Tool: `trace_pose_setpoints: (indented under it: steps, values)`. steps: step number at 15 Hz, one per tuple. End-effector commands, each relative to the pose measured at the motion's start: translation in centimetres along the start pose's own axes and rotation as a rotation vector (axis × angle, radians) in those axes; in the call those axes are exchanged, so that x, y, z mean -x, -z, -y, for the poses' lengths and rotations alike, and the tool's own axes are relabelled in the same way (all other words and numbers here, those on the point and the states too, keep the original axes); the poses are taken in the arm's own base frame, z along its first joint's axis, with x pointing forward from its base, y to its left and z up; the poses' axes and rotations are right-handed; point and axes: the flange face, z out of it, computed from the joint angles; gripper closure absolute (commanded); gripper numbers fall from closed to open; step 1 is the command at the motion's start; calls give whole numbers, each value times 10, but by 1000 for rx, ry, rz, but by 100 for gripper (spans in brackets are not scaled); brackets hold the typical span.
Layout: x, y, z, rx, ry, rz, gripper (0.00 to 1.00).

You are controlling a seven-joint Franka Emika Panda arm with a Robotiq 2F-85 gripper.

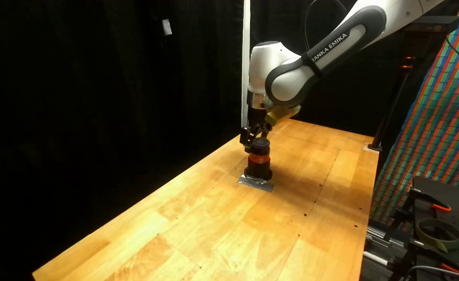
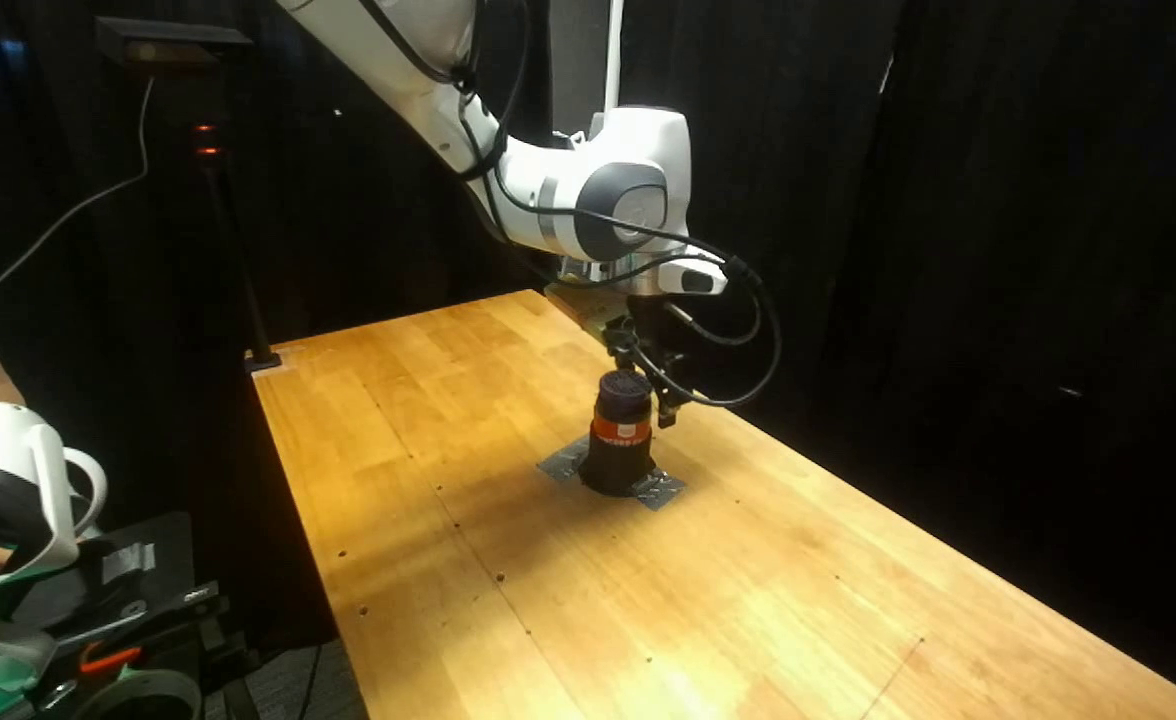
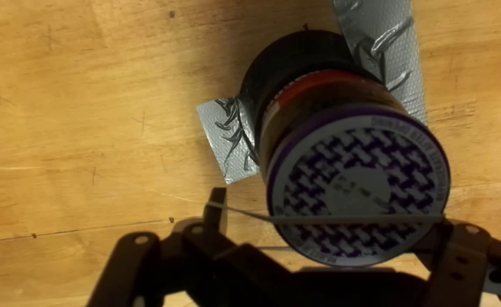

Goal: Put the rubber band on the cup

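The cup is a short jar with a dark lid, a red-orange band and a black lower part. It stands upright on the table in both exterior views point(image 1: 259, 159) point(image 2: 621, 431); its patterned purple-and-white lid faces the wrist view point(image 3: 357, 183). My gripper point(image 3: 329, 219) is open, also in both exterior views point(image 1: 256, 139) point(image 2: 645, 390), with its fingers apart around the upper cup. A thin pale rubber band point(image 3: 357, 219) is looped over both fingers. Its near strand crosses over the lid; its far strand goes out of sight behind the lid. The band does not show clearly in the exterior views.
Silver tape strips point(image 3: 393, 64) point(image 1: 256, 184) point(image 2: 660, 490) hold the cup's base to the wooden table point(image 1: 233, 234). A cable point(image 2: 768, 340) hangs in a loop beside the gripper. A black post point(image 1: 387, 109) stands at the table's far corner. A tool cart point(image 1: 432, 199) stands beside the table.
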Motion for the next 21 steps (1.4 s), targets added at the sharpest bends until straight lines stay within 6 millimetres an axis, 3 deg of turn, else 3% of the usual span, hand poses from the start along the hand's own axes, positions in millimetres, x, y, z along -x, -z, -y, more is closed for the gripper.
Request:
trace_pose_setpoints:
  steps: [1, 12, 20, 21]
  values:
    - [1, -4, 2, -17, 6, 44, 0]
    - [43, 21, -14, -65, -6, 98, 0]
    - [82, 20, -20, -66, -16, 95, 0]
    - [86, 18, -19, -55, -15, 78, 25]
